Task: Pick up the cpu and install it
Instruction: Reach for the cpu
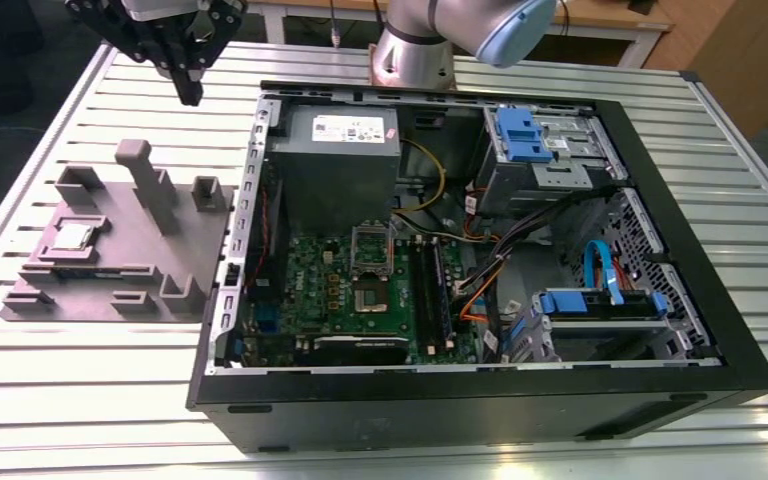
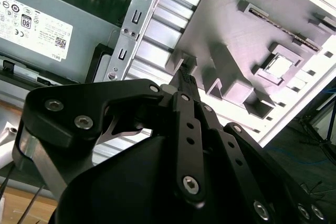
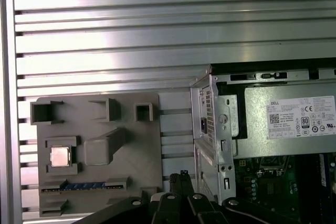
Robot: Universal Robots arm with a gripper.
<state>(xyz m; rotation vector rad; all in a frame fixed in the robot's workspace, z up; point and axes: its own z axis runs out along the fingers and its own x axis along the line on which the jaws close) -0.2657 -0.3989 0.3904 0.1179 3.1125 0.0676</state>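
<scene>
The cpu (image 1: pixel 75 236) lies flat, silver top up, in a square recess of the grey plastic tray (image 1: pixel 157 255). The tray sits at the exterior view's left on the slatted metal table (image 1: pixel 77 400), just beside the open computer case (image 1: pixel 491 392). The green motherboard (image 1: pixel 337 270) lies inside the case. The gripper (image 1: pixel 192 96) hangs above the table near the case's corner, well apart from the chip. Its jaws are clenched together with nothing between them.
</scene>
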